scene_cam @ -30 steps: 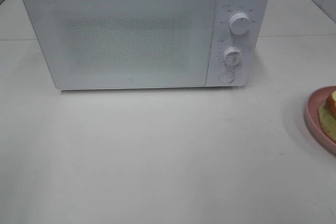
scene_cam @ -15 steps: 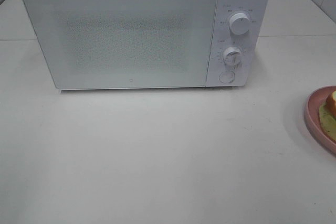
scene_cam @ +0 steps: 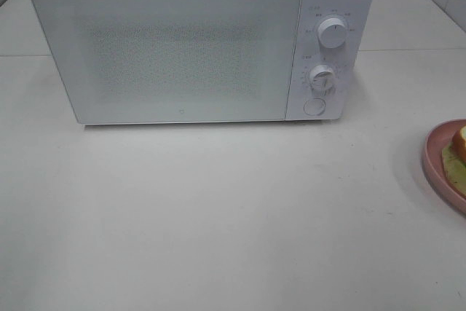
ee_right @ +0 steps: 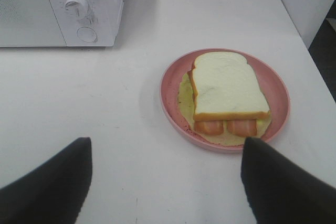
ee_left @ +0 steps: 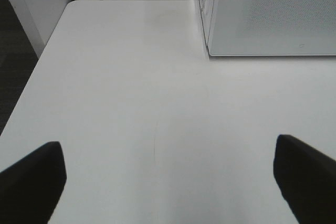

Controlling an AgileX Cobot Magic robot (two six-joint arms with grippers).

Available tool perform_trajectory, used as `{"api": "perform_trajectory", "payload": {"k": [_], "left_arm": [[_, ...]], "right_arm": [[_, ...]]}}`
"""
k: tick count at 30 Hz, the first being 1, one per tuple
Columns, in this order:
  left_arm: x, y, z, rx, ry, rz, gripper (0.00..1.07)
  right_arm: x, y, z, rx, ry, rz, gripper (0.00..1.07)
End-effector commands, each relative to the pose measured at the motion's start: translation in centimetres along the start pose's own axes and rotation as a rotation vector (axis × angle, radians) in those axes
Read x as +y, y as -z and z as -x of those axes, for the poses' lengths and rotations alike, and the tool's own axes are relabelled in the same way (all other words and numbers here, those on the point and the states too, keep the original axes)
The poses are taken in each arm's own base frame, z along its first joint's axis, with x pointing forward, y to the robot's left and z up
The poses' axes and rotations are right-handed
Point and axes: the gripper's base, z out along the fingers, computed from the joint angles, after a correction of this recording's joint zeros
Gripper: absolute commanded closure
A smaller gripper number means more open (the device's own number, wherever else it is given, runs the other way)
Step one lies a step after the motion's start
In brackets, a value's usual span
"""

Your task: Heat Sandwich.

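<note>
**Two grippers open over the table, sandwich on its plate by the microwave**

Two grippers hang above the white table (scene_cam: 218, 216), both with jaws spread wide and nothing between them. Nearest in the left wrist view, the left gripper (ee_left: 168, 182) shows only its two dark fingertips (ee_left: 31, 182) at the edges of the picture, with bare tabletop between them. In the right wrist view the right gripper (ee_right: 165, 182) is likewise wide apart, its dark fingertips (ee_right: 47, 187) clear of the table and touching nothing.

Just beyond the right gripper sits the round pink plate (ee_right: 273, 85), and on it the sandwich (ee_right: 227, 90): a thick white slice on top with a tan-orange crust, reddish-orange pieces showing under its near edge, and pale yellow-green filling spreading out onto the plate. In the high view only a sliver of plate and sandwich (scene_cam: 459, 149) shows at the right edge of the picture.

Farther back stands the white microwave (scene_cam: 189, 49), its door shut. Its control panel is on the right side, with two round dials (scene_cam: 333, 33) one above the other and a round button (scene_cam: 314, 106) below them. The plate lies to the right of the microwave and nearer, well apart from it.
</note>
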Motion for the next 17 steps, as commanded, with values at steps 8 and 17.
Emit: {"api": "perform_trajectory", "payload": {"k": [8, 17], "left_arm": [[0.03, 0.35, -0.19, -0.034, -0.001, 0.007, 0.05], [0.03, 0.35, -0.19, -0.034, -0.001, 0.007, 0.05]], "right_arm": [[-0.1, 0.24, -0.25, -0.024, 0.007, -0.006, 0.31], [-0.1, 0.24, -0.25, -0.024, 0.007, -0.006, 0.31]]}}
